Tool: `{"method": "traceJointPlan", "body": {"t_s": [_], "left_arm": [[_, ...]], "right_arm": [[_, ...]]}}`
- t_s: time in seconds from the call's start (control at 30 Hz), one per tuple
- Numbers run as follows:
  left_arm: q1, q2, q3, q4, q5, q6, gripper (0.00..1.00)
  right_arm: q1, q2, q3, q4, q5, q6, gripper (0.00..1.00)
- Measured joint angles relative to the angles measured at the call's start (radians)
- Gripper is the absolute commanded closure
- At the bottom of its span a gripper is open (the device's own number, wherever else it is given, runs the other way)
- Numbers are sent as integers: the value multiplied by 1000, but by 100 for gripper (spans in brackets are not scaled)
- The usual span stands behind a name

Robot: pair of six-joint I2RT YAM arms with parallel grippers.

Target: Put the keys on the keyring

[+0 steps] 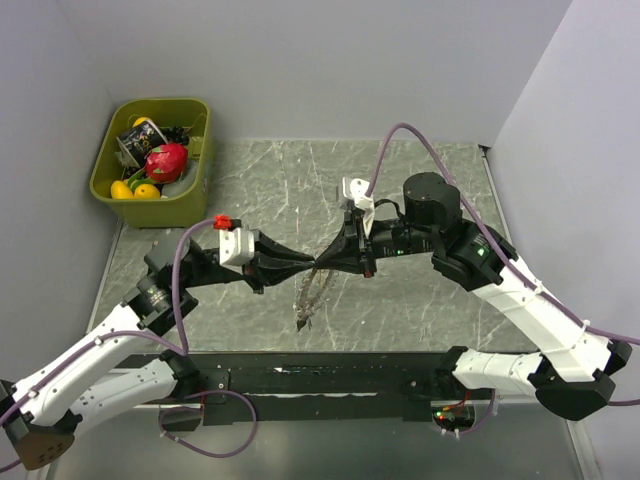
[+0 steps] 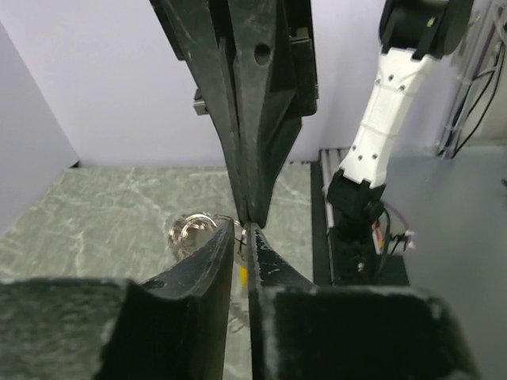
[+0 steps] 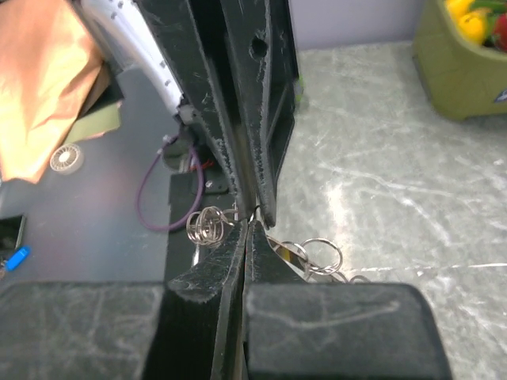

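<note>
Right claw (image 3: 247,224): shut, pinching keyring (image 1: 310,298) wire. Left claw (image 2: 242,231): tip to tip with it, narrow slit between jaws. Keyring hangs below both, over tabletop (image 1: 430,170).

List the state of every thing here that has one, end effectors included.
left end effector: fingers nearly together with a thin slit between them, grip unclear.
right end effector: shut on the keyring.
keyring: off the table at its top, dangling below the two meeting tips.
green bin: upright, full of toys.
</note>
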Motion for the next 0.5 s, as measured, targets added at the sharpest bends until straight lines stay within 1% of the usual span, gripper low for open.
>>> {"method": "traceJointPlan", "body": {"t_s": [0.1, 0.23, 0.37, 0.5], "left_arm": [[0, 23, 80, -156, 19, 93, 67], [-3, 57, 147, -314, 52, 186, 65], [-3, 98, 192, -432, 72, 255, 68], [-2, 135, 219, -512, 74, 303, 75]], "right_arm": [[0, 16, 6, -37, -1, -16, 100], [0, 44, 6, -83, 2, -33, 100], [0, 63, 6, -114, 10, -43, 100], [0, 61, 6, -120, 22, -51, 100]]}}
